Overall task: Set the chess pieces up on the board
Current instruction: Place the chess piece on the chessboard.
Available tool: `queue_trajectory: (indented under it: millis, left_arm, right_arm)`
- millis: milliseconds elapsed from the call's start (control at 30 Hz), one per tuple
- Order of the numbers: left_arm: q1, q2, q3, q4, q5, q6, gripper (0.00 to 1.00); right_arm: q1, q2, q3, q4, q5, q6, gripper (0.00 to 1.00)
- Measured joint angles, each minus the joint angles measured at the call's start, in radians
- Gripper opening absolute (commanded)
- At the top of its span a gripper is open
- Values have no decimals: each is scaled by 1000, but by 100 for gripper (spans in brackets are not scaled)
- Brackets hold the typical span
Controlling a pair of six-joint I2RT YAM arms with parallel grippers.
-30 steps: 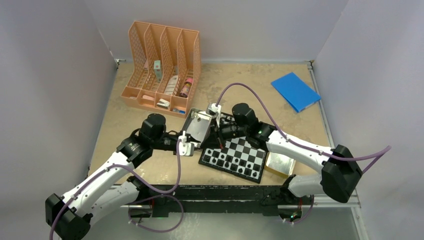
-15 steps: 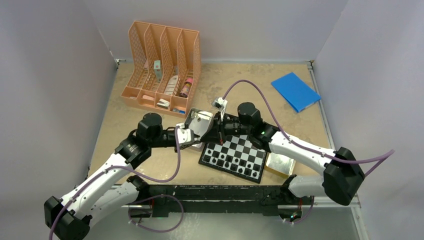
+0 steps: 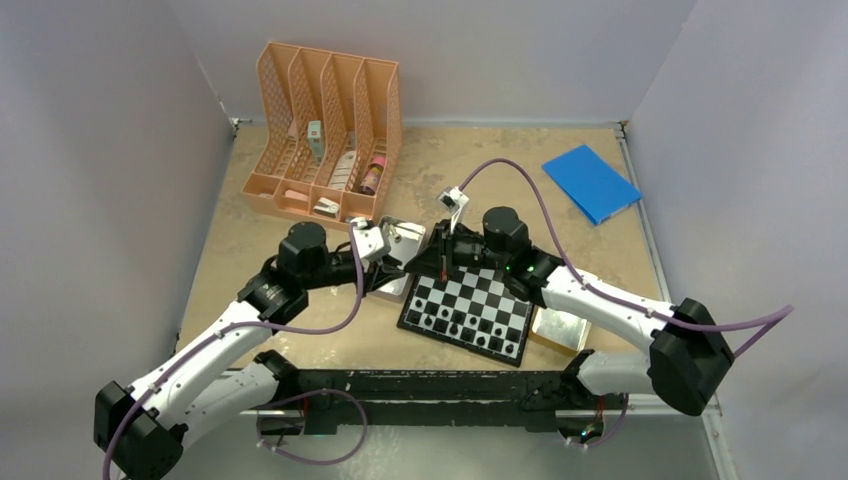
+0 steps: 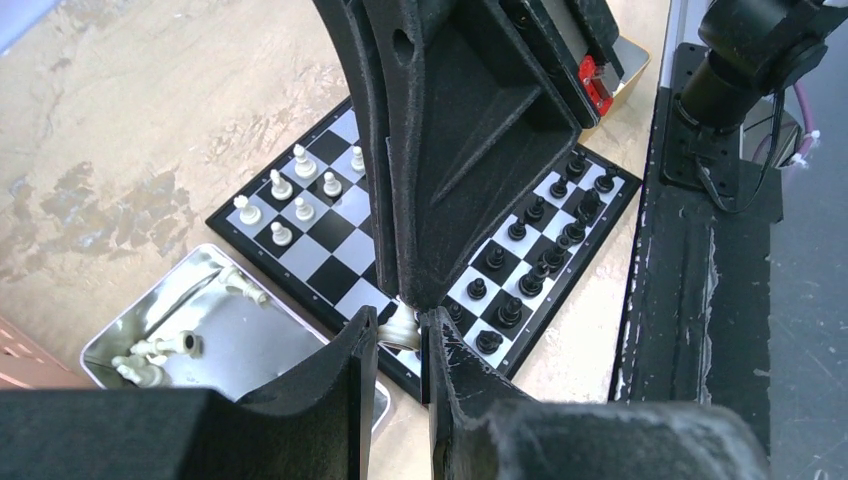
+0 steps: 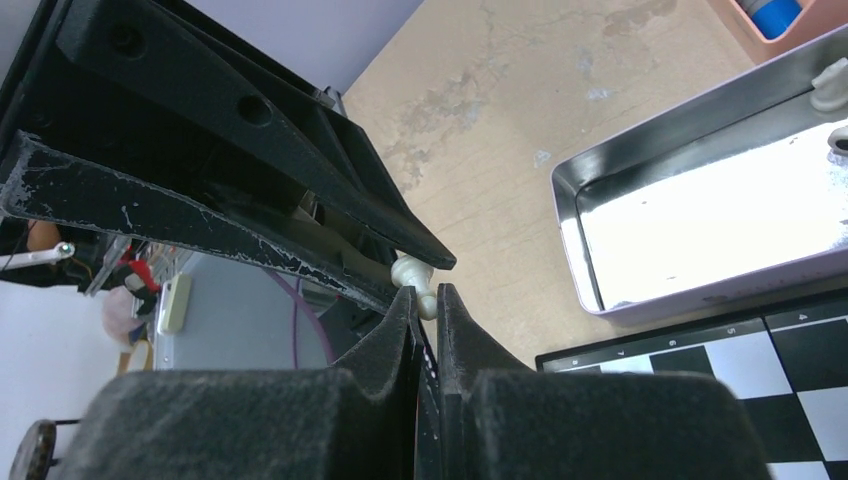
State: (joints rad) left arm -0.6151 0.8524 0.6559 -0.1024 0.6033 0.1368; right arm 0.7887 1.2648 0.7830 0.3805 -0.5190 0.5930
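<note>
Over the board [image 4: 340,232] edge beside the tin [image 4: 250,340], the left gripper [image 4: 400,338] pinches a white chess piece [image 5: 413,272]; the right gripper [image 5: 424,296], jaws pressed together, meets it tip to tip; likely a handover to regrip it for placing

Orange org. rack [image 3: 325,130], blue pad [image 3: 590,182], tin [image 4: 250,352]

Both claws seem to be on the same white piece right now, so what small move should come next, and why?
Probably open the left claw slightly. Both claws pinch one white piece over a corner of the board. The left claw looks closed on it and sits farther from the standing white pieces.
</note>
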Motion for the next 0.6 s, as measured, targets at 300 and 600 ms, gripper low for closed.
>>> queue_trajectory:
  millis: [300,600]
  left_arm:
    - [0,16,0,31,-26,-65,11]
    - [-5,17,1,29,-39,-64,44]
  right_arm:
    - [-7,-6,-19,37,23,20,4]
    - [-3,-20,-14,3,84,4,3]
